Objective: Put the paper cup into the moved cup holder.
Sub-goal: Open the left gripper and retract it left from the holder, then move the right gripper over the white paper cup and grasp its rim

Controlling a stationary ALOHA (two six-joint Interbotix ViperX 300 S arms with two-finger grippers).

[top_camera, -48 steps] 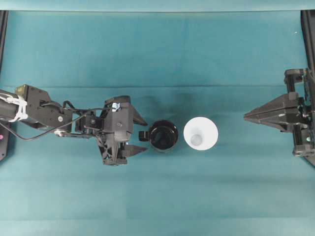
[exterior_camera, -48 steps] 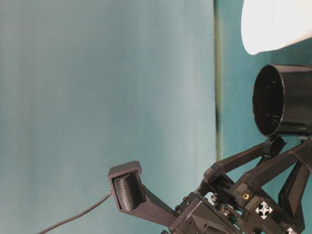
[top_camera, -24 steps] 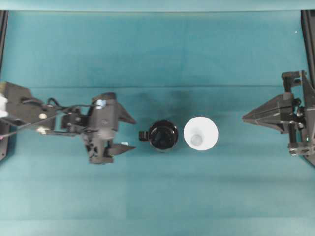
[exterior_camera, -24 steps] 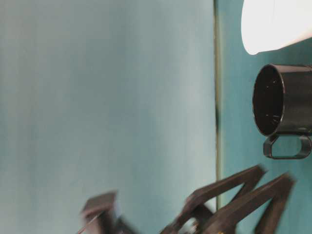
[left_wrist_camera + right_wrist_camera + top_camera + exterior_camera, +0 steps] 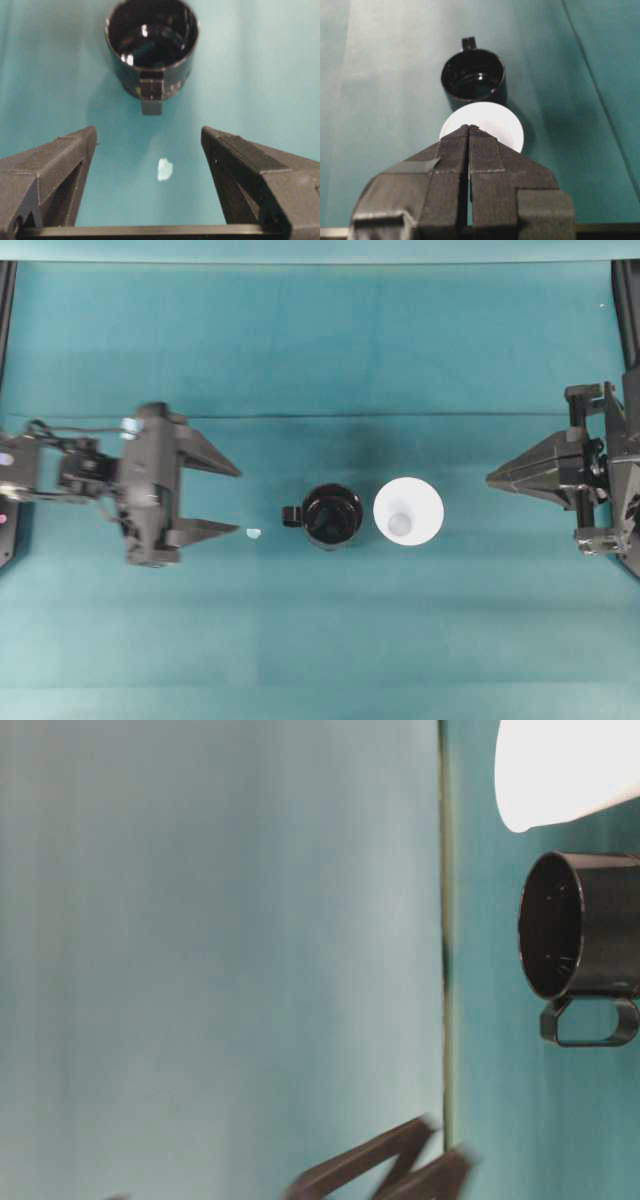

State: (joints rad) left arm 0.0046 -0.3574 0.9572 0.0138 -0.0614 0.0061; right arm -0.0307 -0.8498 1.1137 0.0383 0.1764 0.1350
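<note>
The white paper cup [image 5: 408,511] stands upright on the teal cloth. Just to its left stands the black cup holder [image 5: 332,516], its handle stub pointing left. The two stand side by side, close together. My left gripper [image 5: 238,500] is open and empty, well left of the holder and pointing at it. The left wrist view shows the holder [image 5: 152,45] ahead of the wide jaws of the left gripper [image 5: 148,132]. My right gripper [image 5: 490,479] is shut on nothing, right of the cup. In the right wrist view its tips [image 5: 469,127] cover part of the cup [image 5: 506,125], with the holder [image 5: 474,80] behind.
A small white speck [image 5: 253,534] lies on the cloth between the left gripper and the holder's handle. It also shows between the open fingers in the left wrist view, as a white speck [image 5: 164,169]. Dark rails run along the table's left and right edges.
My left arm has drawn back to the left, away from the holder, with its jaws still open. The right gripper has crept slightly left. Cup and holder have not moved.
</note>
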